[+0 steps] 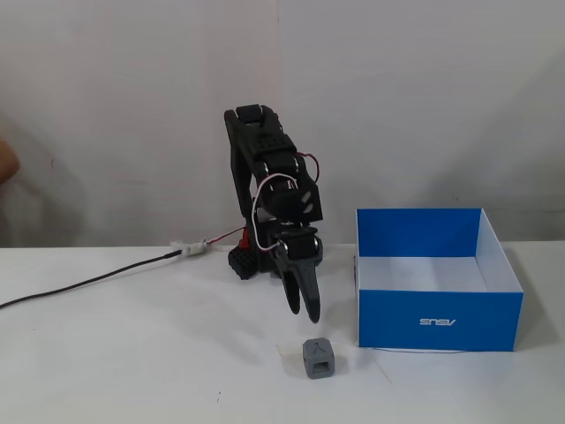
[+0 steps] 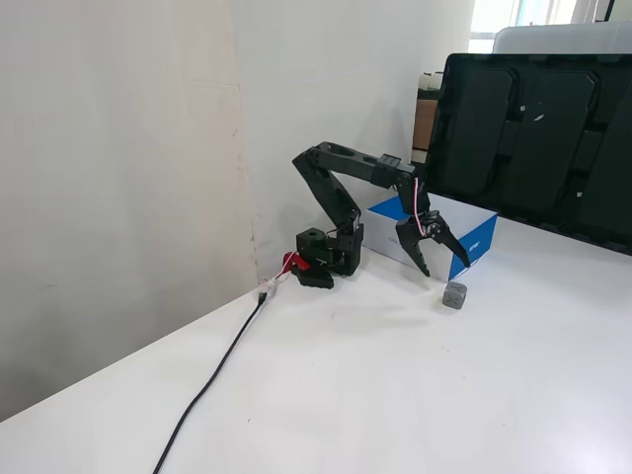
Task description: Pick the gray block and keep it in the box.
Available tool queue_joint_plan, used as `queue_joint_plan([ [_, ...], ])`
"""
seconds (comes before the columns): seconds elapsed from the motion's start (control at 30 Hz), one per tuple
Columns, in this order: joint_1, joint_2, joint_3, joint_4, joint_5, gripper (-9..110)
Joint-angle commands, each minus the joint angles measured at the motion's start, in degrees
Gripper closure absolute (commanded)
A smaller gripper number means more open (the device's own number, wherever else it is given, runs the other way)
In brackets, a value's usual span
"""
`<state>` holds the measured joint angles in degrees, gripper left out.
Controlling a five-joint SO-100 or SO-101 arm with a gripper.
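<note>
The gray block (image 1: 319, 358) (image 2: 455, 294), a small cube, rests on the white table just off the front left corner of the box in a fixed view. The box (image 1: 477, 318) (image 2: 482, 240) is open-topped, blue outside and white inside, with nothing showing in it. My gripper (image 1: 305, 311) (image 2: 444, 267) hangs fingers-down a little above the table, slightly behind and to the left of the block in that same fixed view. Its jaws are spread and hold nothing. There is a clear gap between gripper and block.
The arm's base (image 1: 247, 261) (image 2: 326, 267) stands against the back wall. A black cable (image 1: 88, 283) (image 2: 212, 380) runs from it across the table. A large dark moulded panel stands behind the box. Something skin-coloured (image 1: 4, 163) shows at the left edge.
</note>
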<state>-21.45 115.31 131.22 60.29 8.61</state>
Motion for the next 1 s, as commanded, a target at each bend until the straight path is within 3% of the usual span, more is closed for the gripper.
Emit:
queue_joint_plan([
  [0.0, -1.2, -2.1, -5.1, -2.5, 1.1, 69],
  [0.37, -1.8, -26.5, -22.3, -0.7, 2.6, 65],
  [0.6, -2.5, -31.9, -24.6, -0.4, 3.2, 65],
  [0.67, -2.7, -32.6, -24.9, -0.4, 3.2, 77],
  [0.87, -2.7, -35.9, -26.2, -0.4, 3.2, 79],
  [0.97, -2.5, -36.3, -26.6, -0.3, 3.2, 97],
])
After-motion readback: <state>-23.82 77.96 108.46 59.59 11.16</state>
